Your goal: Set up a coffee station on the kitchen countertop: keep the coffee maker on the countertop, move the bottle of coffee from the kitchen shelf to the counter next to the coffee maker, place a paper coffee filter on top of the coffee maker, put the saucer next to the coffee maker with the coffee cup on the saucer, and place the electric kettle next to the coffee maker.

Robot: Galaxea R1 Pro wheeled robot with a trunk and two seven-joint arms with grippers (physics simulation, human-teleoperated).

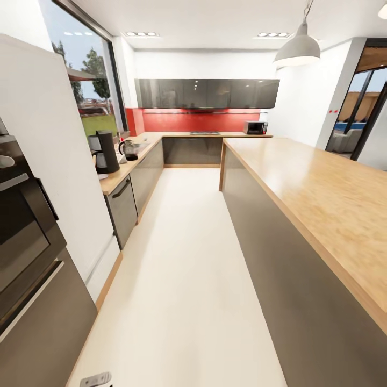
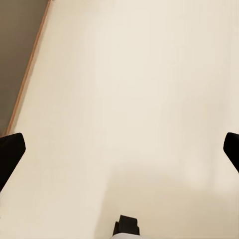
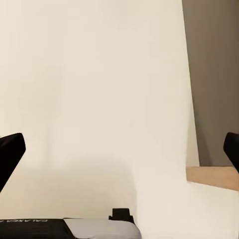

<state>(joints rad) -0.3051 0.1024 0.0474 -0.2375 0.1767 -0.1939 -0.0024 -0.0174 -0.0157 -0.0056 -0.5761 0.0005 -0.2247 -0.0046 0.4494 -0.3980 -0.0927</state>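
I'm mid-aisle with both the left gripper (image 2: 119, 149) and right gripper (image 3: 119, 149) spread wide and empty, coffee maker (image 1: 105, 151) and electric kettle (image 1: 128, 149) on the far-left countertop (image 1: 115, 180), rest apparently still pending

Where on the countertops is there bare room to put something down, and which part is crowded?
The island countertop on the right is bare wood along its visible length. The left countertop is crowded near its front end, where the coffee maker and the kettle stand close together. The back counter shows bare wood between the cooktop and the microwave.
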